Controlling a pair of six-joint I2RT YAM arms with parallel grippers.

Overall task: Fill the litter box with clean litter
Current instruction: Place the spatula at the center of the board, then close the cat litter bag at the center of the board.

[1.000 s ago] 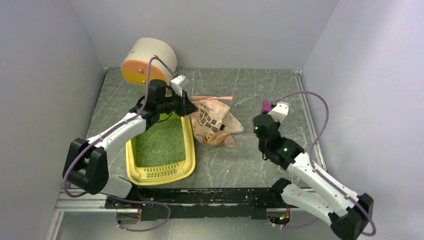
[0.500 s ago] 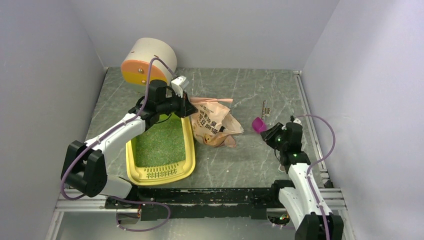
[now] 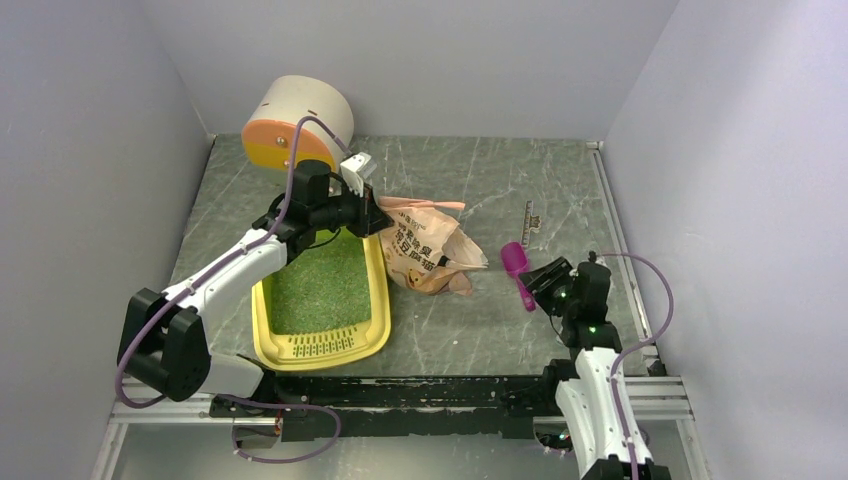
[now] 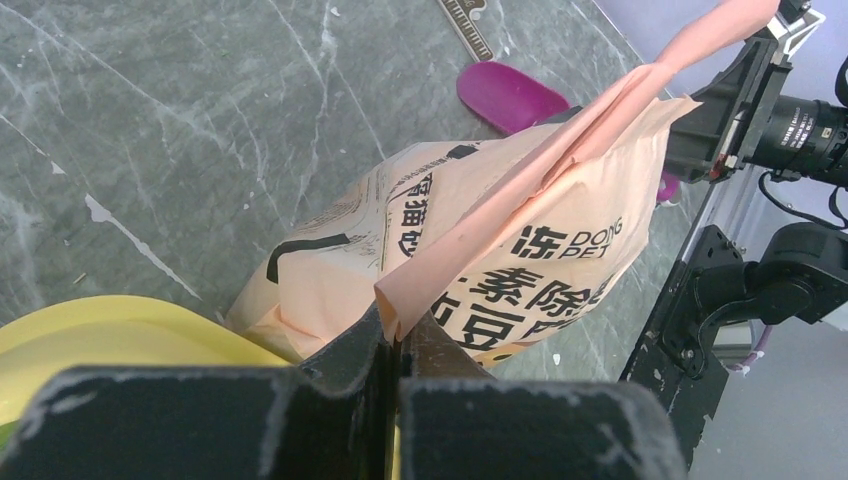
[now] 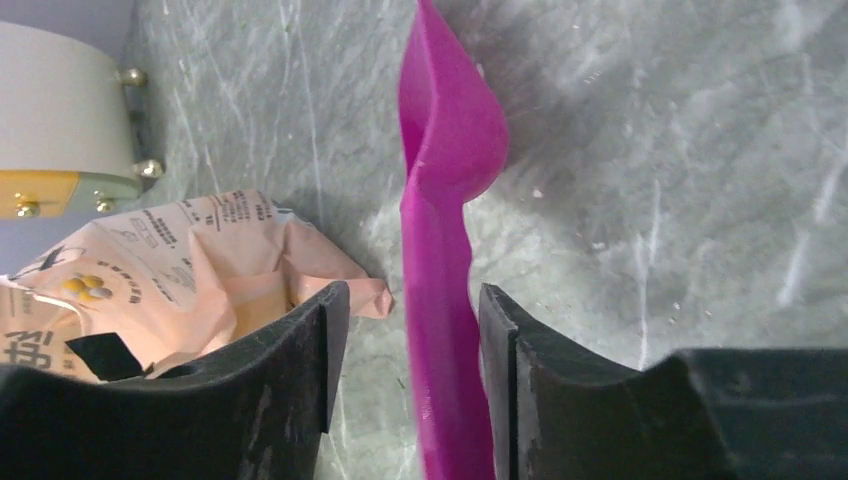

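A grey-green stone-patterned surface (image 3: 470, 180) with pale veins and scratches sits boxed in by plain lavender-grey walls (image 3: 450, 60) at the left, far and right edges. An aluminium rail (image 3: 420, 400) runs along the near edge.

The litter box (image 3: 378, 300), a smooth yellow plastic tray with rounded corners and a raised rim, lies toward the near left corner, its slotted end facing the near edge. The clean litter (image 3: 320, 285), fine speckled green grains, covers its floor.

Just beside the tray's right rim slumps a crinkled pink-beige printed bag (image 3: 425, 245). The left tool (image 4: 397, 335) is pressed together on the bag's folded top edge, over the tray's far right corner.

A glossy magenta scoop (image 3: 517, 265) is tilted over the surface between the bag and the right edge. The right tool (image 5: 412, 300) is spread, one finger on either side of the scoop's handle, with a gap showing on the left side.

A white cylinder (image 3: 297, 120) with an orange end lies in the far left corner. A thin notched strip (image 3: 528, 222) lies beyond the scoop. Bare slab stretches along the far edge and between the bag and the near edge.
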